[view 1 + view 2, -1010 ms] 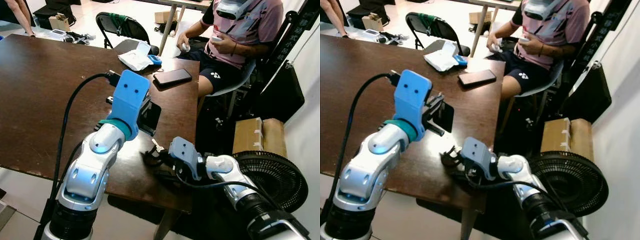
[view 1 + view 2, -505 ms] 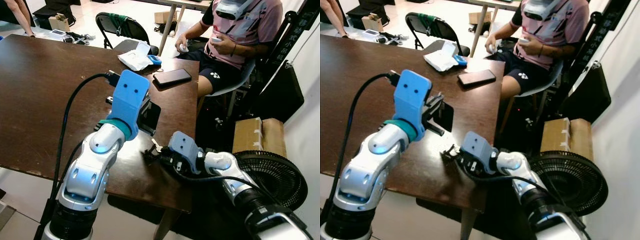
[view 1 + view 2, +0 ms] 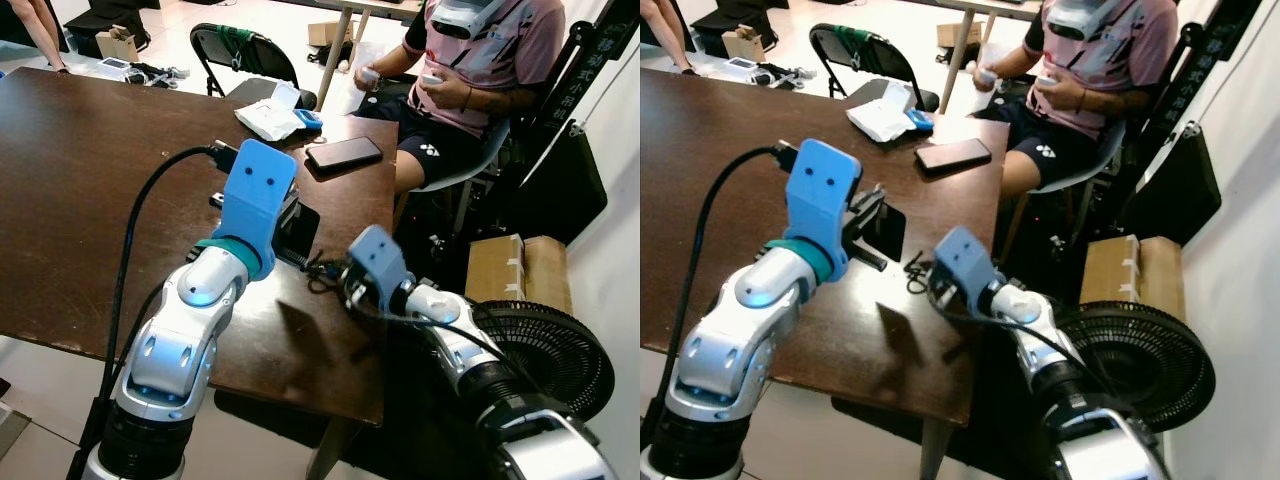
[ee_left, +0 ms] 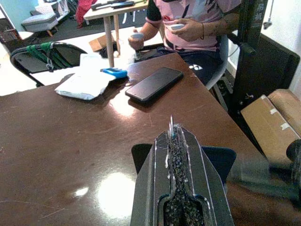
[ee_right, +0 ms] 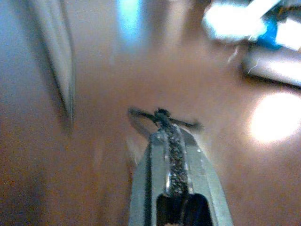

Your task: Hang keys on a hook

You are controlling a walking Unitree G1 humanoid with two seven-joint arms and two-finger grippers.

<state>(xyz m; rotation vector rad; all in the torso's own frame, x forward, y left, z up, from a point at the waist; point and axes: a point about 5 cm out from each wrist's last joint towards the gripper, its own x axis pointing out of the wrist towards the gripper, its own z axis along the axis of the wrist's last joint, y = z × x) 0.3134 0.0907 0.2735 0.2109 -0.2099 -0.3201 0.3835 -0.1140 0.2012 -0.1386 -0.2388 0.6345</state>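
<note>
Holding the keys in our right gripper, fingers pinched tight on the ring, we've got them lifted above the brown table, near its right edge. In the right wrist view the fingers are pressed together w/ the thin dark ring and wire sticking out at the tips; pic is blurred, so we can't make out more of the keys.

Our left gripper is raised over the table just beside the right one, jaws closed. A small black plate-like piece sits at its front, gripped by the fingers; we can't tell if that's the hook.

Farther back on the table: a black phone, and beyond it a white packet touching a small blue item.

A person in a pink shirt sits on a chair at the table's far right corner, hands holding small white objects. On the floor to our right, a black fan and a cardboard box just beside it. A black folding chair stands behind the table.
</note>
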